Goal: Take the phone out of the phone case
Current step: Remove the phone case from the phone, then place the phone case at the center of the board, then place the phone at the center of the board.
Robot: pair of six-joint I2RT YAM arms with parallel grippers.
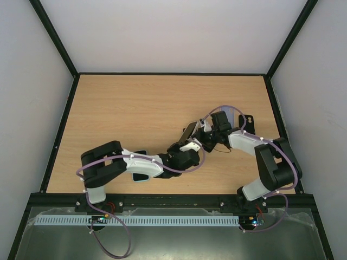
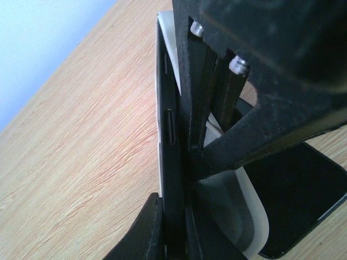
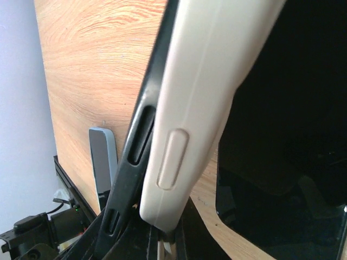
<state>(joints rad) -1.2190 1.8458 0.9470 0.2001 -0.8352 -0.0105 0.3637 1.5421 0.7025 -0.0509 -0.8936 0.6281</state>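
Shows phone [image 2: 169,162] and pale case [image 3: 200,81] raised on edge over mid-table [image 2: 81,162], left gripper [image 2: 170,236] pinched shut on the phone's black edge, right gripper [image 3: 162,241] pinched shut on the case, and risks a slip and drop if such narrow holds pull askew.
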